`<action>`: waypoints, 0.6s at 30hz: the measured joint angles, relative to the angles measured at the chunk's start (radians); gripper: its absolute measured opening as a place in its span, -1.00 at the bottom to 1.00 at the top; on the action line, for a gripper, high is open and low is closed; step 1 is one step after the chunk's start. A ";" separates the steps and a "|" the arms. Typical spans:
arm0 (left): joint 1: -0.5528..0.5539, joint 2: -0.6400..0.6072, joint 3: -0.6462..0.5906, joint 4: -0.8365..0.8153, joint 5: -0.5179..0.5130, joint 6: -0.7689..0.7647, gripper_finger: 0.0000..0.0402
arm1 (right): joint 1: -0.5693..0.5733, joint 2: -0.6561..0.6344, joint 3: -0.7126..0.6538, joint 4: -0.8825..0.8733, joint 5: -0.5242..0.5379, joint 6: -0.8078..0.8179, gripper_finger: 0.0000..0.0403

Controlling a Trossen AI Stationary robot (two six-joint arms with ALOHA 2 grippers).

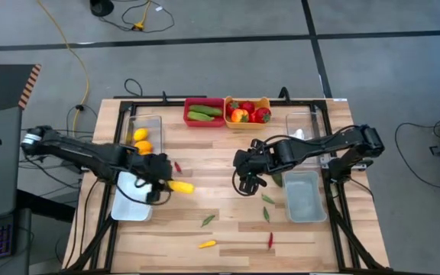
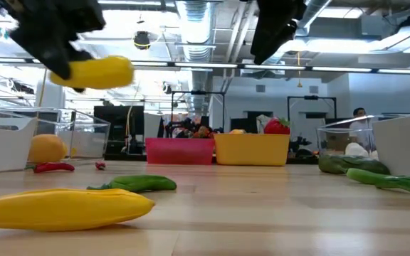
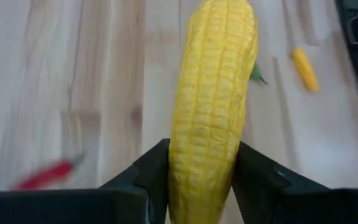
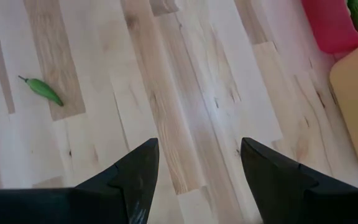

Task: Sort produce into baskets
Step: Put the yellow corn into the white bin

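Yellow corn (image 3: 211, 106) fills the left wrist view, pinched between the left hand's (image 1: 161, 183) two dark fingers (image 3: 146, 180), which hide its lower end; from above it pokes out sideways over the bench (image 1: 220, 156) beside the white tray (image 1: 132, 202). Across the bench, the right hand (image 1: 248, 179) hangs empty, fingers spread wide over bare wood near the green chilies (image 1: 269, 200). Low down, a yellow piece (image 2: 66, 208) lies nearest, with the red bin (image 1: 204, 112) and orange-yellow bin (image 1: 247, 112) far behind.
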 joint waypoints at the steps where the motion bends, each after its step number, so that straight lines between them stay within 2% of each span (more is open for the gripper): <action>1: 0.000 -0.033 0.000 -0.040 0.010 -0.028 -0.35 | 0.000 0.000 0.000 0.004 0.000 0.000 0.27; 9: 0.000 -0.226 0.000 -0.326 0.133 -0.269 -0.35 | 0.000 0.000 0.000 0.021 0.001 -0.002 0.27; 18: 0.000 -0.276 0.000 -0.534 0.340 -0.535 -0.35 | 0.000 0.000 0.000 0.023 0.001 -0.002 0.27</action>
